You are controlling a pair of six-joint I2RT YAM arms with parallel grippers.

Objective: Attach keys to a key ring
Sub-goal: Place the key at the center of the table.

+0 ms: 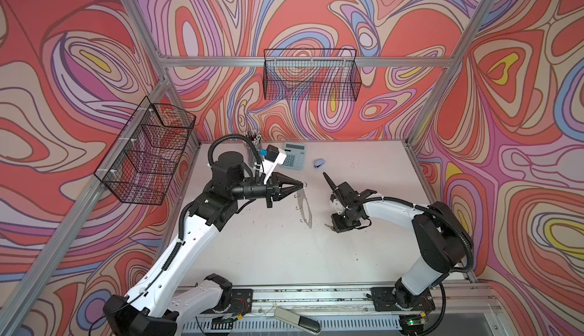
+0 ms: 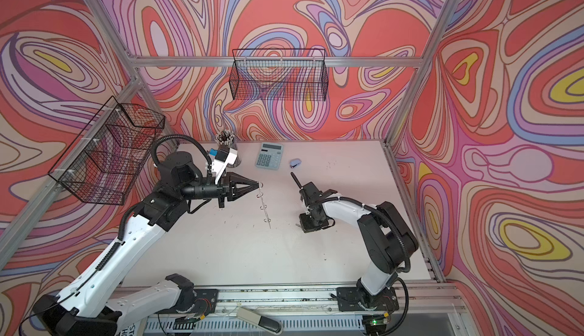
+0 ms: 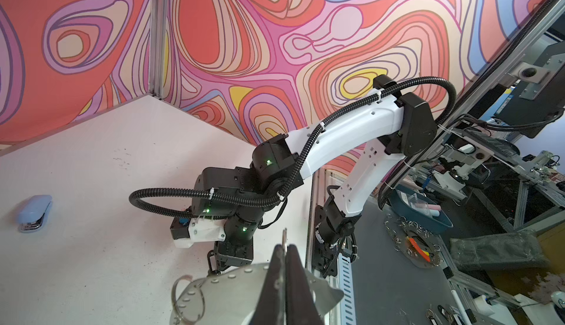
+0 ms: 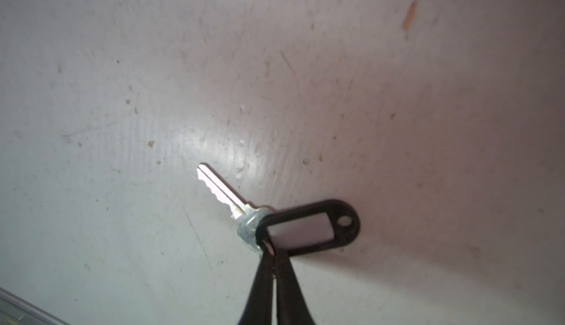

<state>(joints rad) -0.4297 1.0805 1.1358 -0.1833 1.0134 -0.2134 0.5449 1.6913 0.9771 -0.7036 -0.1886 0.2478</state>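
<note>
My left gripper (image 1: pixel 304 185) (image 2: pixel 259 184) is shut on the rim of the key ring (image 1: pixel 306 206), a flat oval band with a dotted rim and small wire loops, which hangs down from the fingertips above the table. In a top view the key ring (image 2: pixel 265 206) appears edge-on. The left wrist view shows the gripper (image 3: pixel 285 248) clamped on the band (image 3: pixel 232 290), beside a wire loop (image 3: pixel 187 299). My right gripper (image 1: pixel 331 225) (image 4: pixel 270 251) points down at the table, shut on the join of the keys: a silver key (image 4: pixel 220 192) and a black tag (image 4: pixel 308 228).
A calculator (image 1: pixel 294 156), a small blue stapler (image 1: pixel 319 163) and a pen cup (image 1: pixel 252 143) stand at the back of the table (image 1: pixel 363 255). Wire baskets hang on the back wall (image 1: pixel 311 75) and the left wall (image 1: pixel 148 154). A pedal (image 1: pixel 297 320) lies by the front rail.
</note>
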